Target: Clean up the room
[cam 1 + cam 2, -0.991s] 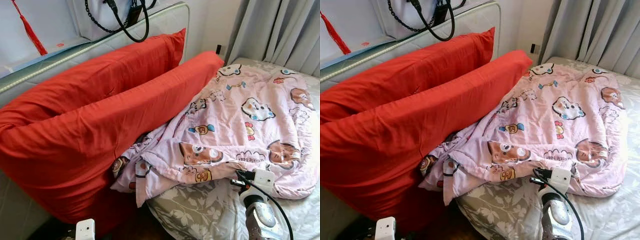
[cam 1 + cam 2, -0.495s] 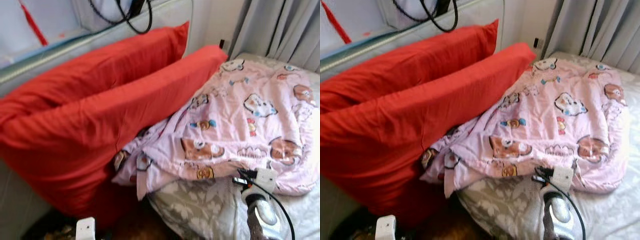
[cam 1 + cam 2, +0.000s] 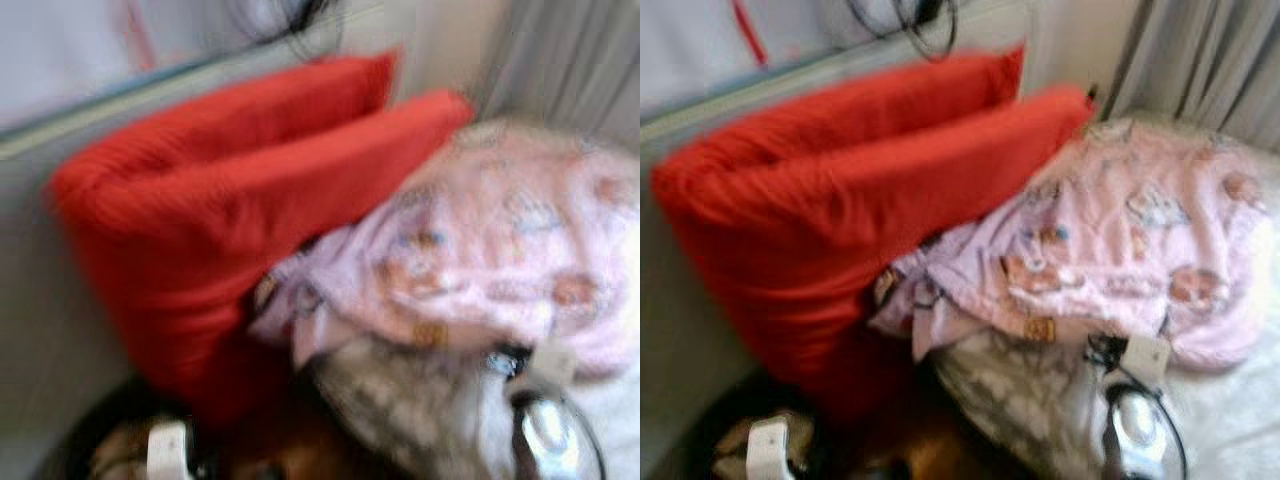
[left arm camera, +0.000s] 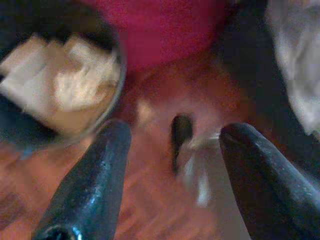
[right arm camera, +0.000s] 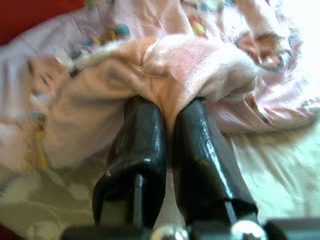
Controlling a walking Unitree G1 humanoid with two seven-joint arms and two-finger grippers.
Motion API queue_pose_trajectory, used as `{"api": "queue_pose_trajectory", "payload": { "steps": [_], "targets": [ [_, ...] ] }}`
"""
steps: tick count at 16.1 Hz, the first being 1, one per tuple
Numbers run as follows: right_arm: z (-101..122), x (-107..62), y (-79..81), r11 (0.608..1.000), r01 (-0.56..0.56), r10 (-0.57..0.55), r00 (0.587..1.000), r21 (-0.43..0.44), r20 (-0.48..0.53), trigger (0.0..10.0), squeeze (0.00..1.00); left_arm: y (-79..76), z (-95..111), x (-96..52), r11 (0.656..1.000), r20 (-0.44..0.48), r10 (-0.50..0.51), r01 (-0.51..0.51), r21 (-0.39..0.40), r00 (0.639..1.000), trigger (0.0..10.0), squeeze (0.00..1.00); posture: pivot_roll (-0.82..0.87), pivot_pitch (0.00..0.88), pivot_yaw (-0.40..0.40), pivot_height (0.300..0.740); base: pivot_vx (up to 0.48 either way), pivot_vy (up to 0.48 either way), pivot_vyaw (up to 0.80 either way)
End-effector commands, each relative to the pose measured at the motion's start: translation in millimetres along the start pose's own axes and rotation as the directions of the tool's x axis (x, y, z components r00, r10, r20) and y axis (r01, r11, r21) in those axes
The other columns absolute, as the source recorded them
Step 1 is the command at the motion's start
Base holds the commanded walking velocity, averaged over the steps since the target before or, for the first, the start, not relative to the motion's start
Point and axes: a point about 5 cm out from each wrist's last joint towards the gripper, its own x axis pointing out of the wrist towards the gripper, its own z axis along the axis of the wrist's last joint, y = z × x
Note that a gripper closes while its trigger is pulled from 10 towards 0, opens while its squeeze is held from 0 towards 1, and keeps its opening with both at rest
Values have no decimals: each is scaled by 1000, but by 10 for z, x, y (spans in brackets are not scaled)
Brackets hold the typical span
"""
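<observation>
Evidently mid-tidy, the right gripper (image 5: 167, 107) pinches the pink cartoon-print quilt (image 3: 1140, 240), needing a spreading pull, while the left gripper (image 4: 175, 135) hangs spread.

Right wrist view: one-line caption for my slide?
Right gripper shut on a fold of the pink cartoon-print blanket, bunched over the pale floral bedsheet.

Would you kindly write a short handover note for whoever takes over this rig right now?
Right gripper: shut on a fold of the pink blanket at its near edge.
Left gripper: open, holding nothing, low over the floor beside the bed.
One large folded red cushion leans against the headboard; the blanket lies crumpled on the grey floral sheet.
Done: blanket gripped.
Left: spread or fold it. Head views are blurred.
</observation>
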Motion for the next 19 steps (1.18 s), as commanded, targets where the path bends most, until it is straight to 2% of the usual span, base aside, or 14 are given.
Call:
{"api": "queue_pose_trajectory", "payload": {
  "steps": [1, 4, 7, 9, 11, 15, 19],
  "targets": [
    [52, -21, -174, 997, 75, -74, 996, -10, 38, 10000, 0, 39, -80, -28, 1000, -32, 9, -9, 6, 999, 10000, 0, 80, 80, -11, 740, -270, 0, 0],
    [248, 37, -274, 991, 130, -128, 984, -12, 123, 10000, 0, 42, -86, -31, 1000, -32, 8, -8, 9, 999, 10000, 0, 76, 79, -9, 740, -273, 0, 0],
    [397, 69, -255, 990, 136, -129, 972, -23, 195, 10000, 0, 34, -84, -29, 1000, -32, 3, -3, 12, 999, 10000, 0, 81, 79, -14, 740, -273, 0, 0],
    [372, 18, -191, 994, 104, -93, 973, -44, 212, 10000, 0, 29, -75, -26, 1000, -28, 1, -1, 12, 1000, 10000, 0, 82, 80, -14, 740, -270, 0, 0],
    [256, -75, -146, 995, 76, -61, 980, -69, 189, 10000, 0, 23, -77, -25, 1000, -31, -3, 4, 18, 1000, 10000, 0, 78, 81, -14, 740, -270, 0, 0],
    [140, -184, -152, 994, 73, -59, 986, -84, 159, 10000, 0, 9, -93, -27, 999, -44, -21, 23, 31, 999, 10000, 0, 73, 78, -17, 740, -273, 0, 0],
    [269, -209, -164, 992, 79, -55, 971, -96, 232, 10000, 0, -5, -105, -27, 998, -55, -24, 27, 56, 998, 10000, 0, 67, 77, -19, 740, 0, 0, 0]
  ]
}}
